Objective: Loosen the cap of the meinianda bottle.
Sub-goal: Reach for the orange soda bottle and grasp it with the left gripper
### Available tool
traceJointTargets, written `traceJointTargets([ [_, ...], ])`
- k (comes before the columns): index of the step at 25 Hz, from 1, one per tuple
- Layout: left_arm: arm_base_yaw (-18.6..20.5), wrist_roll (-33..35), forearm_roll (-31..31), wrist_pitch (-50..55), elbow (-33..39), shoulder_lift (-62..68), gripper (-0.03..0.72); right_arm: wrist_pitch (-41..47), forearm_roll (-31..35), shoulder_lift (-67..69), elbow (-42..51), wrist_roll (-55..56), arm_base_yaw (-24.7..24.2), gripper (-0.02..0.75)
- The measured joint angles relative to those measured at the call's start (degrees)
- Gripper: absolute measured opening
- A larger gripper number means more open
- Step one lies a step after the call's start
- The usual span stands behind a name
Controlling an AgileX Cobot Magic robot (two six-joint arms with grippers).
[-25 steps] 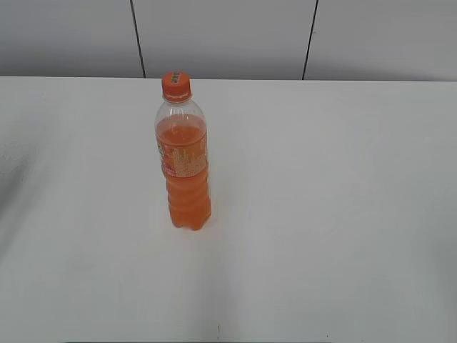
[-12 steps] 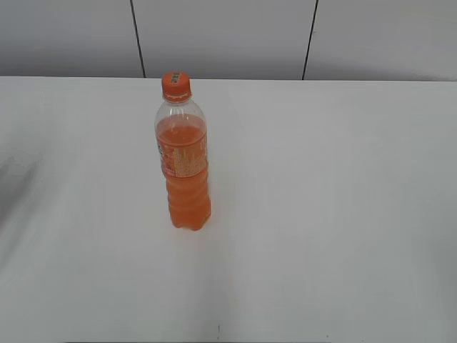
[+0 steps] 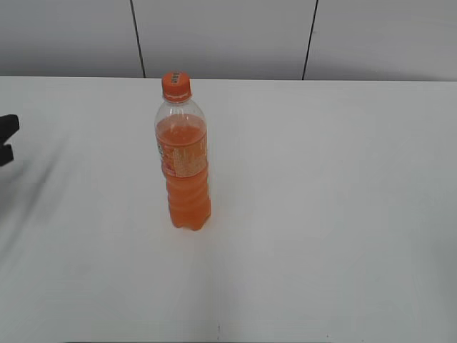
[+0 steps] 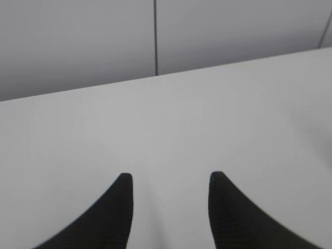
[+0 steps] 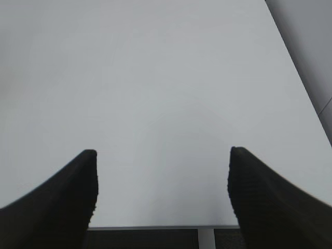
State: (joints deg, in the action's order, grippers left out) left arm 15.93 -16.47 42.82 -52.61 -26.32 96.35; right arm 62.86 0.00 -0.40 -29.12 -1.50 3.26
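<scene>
Bottle [image 3: 183, 164] standing upright left of centre on white counter [image 3: 328, 214], slim clear plastic, ridged lower body, filled with orange drink, wearing printed orange label band. Cap [image 3: 176, 86] sitting on neck, small, round, ribbed, orange. Left end effector [image 4: 170, 179] showing dark curved textured fingers [image 4: 224, 207], spread partway, pinching nothing, peeking in at exterior view's left edge. Right end effector [image 5: 162, 153] spreading wide over bare matte counter, gripping nothing.
</scene>
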Motion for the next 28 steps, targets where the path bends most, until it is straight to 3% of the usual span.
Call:
traceJointTargets([
  [5,0.8,0.0,20.9,-6.3,-3.4,7.6,0.307,0.0,0.0,0.0,0.0,0.0,0.0,0.585],
  [8,0.7,0.0,27.5,-7.9,-4.9,10.8,0.316,0.0,0.0,0.0,0.0,0.0,0.0,0.585],
  [10,0.7,0.0,30.3,-9.1,-5.2,12.0,0.366,0.0,0.0,0.0,0.0,0.0,0.0,0.585],
  [14,-1.2,0.0,30.8,-10.4,-5.2,12.5,0.55,0.0,0.0,0.0,0.0,0.0,0.0,0.585],
  [16,-3.9,0.0,29.8,-10.5,-5.4,12.5,0.587,0.0,0.0,0.0,0.0,0.0,0.0,0.585],
  [23,-13.6,0.0,26.8,-9.0,-5.4,12.5,0.585,0.0,0.0,0.0,0.0,0.0,0.0,0.585],
  [28,-15.0,0.0,25.6,-9.9,-6.2,14.7,0.583,0.0,0.0,0.0,0.0,0.0,0.0,0.585],
])
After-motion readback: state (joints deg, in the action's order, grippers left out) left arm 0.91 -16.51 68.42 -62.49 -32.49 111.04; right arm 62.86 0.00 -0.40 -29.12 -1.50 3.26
